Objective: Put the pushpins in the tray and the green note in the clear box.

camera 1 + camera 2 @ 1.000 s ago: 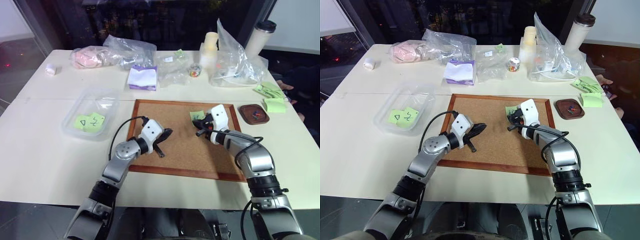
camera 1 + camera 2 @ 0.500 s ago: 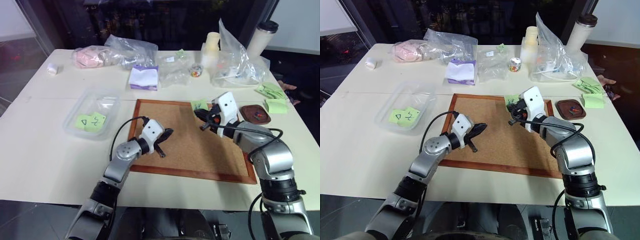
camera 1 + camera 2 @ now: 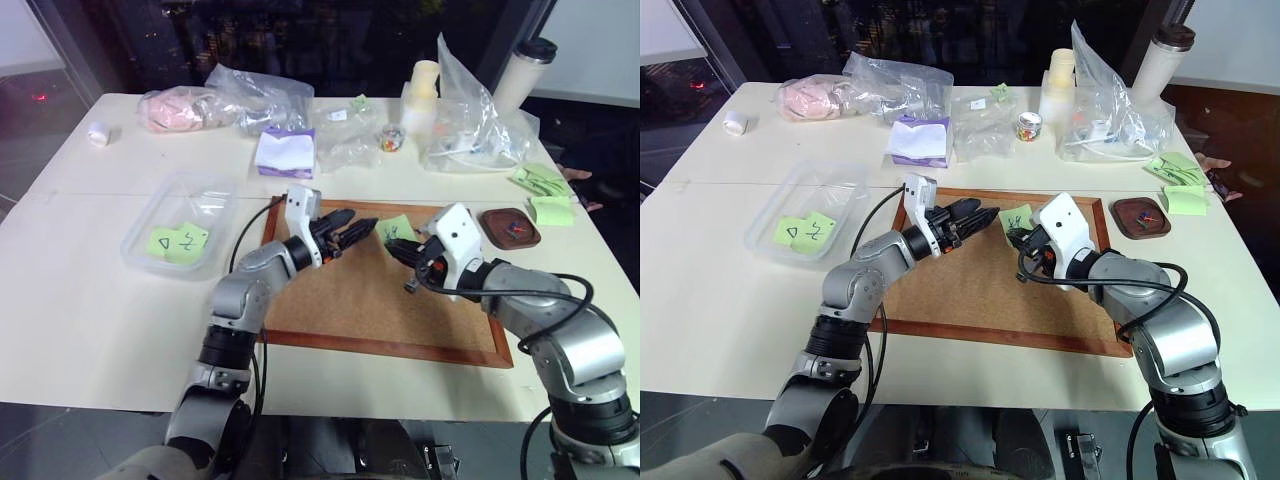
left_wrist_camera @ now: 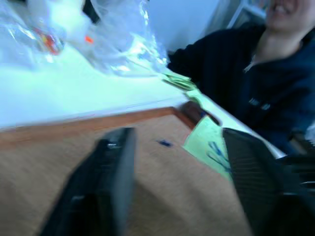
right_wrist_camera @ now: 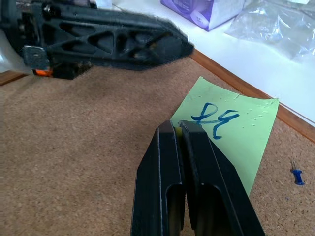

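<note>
**Green note held over the cork board**

The green note (image 5: 231,129), blue-marked, sits right of centre in the head view, pinched at its edge by the right gripper (image 5: 181,129). The left gripper (image 3: 975,216), jaws apart, hovers just beside it. A blue pushpin (image 5: 297,176) lies on the cork board (image 3: 370,300).

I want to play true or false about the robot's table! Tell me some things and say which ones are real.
1. The green note with blue marks is held over the cork board. True.
2. A blue pushpin lies on the cork board near that note. True.
3. The left gripper has its fingers pressed together. False: its fingers are apart.
4. The clear box has nothing in it. False: green slips with black drawings lie inside.
5. The right gripper has its fingers shut at the note's edge. True.
6. The tray sits on the cork board. False: it sits on the table beside it.
</note>
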Controlling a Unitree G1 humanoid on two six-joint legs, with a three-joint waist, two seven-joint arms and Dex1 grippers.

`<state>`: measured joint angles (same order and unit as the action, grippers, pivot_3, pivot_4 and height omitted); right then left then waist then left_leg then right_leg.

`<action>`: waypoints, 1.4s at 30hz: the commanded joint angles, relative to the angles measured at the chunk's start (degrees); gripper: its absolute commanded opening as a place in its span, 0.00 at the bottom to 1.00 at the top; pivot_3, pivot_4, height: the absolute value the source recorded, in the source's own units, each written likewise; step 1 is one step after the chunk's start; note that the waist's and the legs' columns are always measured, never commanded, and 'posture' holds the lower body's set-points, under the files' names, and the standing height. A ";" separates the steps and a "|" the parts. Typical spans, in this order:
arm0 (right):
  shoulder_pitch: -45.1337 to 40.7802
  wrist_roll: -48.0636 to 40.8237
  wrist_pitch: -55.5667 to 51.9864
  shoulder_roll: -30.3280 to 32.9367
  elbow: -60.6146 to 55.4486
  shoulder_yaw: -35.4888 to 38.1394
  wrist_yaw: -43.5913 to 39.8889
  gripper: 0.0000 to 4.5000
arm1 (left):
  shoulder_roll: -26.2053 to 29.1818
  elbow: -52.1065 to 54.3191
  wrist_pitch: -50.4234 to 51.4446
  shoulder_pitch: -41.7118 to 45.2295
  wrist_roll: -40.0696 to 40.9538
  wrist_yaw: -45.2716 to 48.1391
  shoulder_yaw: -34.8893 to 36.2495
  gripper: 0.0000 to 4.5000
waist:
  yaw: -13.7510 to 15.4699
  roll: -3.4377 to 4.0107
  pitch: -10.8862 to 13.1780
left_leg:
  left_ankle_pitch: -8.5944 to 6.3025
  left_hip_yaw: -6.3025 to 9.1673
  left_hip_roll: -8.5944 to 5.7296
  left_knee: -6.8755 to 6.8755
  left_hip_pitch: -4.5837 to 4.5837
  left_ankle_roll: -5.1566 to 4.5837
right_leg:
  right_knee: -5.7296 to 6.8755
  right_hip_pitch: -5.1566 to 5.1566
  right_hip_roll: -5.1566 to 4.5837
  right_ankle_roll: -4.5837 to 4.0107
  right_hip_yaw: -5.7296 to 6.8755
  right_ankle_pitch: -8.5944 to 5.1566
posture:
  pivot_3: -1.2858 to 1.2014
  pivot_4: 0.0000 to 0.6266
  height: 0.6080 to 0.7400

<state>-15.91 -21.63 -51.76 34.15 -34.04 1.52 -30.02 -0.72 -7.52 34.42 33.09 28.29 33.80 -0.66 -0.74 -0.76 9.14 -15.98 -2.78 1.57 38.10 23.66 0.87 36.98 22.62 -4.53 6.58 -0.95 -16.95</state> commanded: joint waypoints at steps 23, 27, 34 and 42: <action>-1.11 -1.42 -2.82 1.17 -7.80 0.25 2.07 0.00 | -6.83 -5.15 17.98 5.18 12.92 -6.60 6.82 0.65 | 0.15 -0.12 0.08 | 0.00 0.02 -0.06 0.00 0.01 0.01 | -0.02 0.00 -0.03 0.01 0.00 -0.01 | 0.52 0.24 1.00; -1.22 -1.47 -2.97 1.18 -7.90 0.21 2.46 0.00 | -7.47 -5.70 18.07 5.61 12.97 -7.26 7.82 0.29 | 0.15 -0.12 0.08 | 0.00 0.01 -0.07 0.00 0.01 0.01 | -0.02 0.00 -0.04 0.01 0.00 -0.01 | 0.52 0.24 1.00; -1.65 -1.51 -2.94 1.60 -7.71 0.94 3.05 0.00 | -7.12 -5.60 19.06 5.74 13.51 -7.47 8.62 0.01 | 0.12 -0.12 0.08 | 0.00 0.02 -0.07 0.00 0.01 0.01 | -0.02 0.00 -0.03 0.01 0.00 -0.01 | 0.52 0.24 1.00; -6.51 -5.60 -6.01 0.90 -5.76 10.61 4.12 0.00 | -1.78 -3.72 16.41 3.50 10.22 -3.84 5.06 0.01 | 0.14 -0.11 0.07 | 0.01 0.01 -0.06 0.00 0.01 0.02 | -0.01 0.00 -0.03 0.01 0.00 -0.01 | 0.52 0.24 1.00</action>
<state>-21.22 -25.78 -57.42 34.89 -39.34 8.70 -26.48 -2.83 -13.34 51.95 36.49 38.60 28.63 5.13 -0.60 -0.87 9.22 -15.97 -2.77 1.51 38.11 23.67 0.88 36.97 22.62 -4.57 6.58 -0.95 -16.96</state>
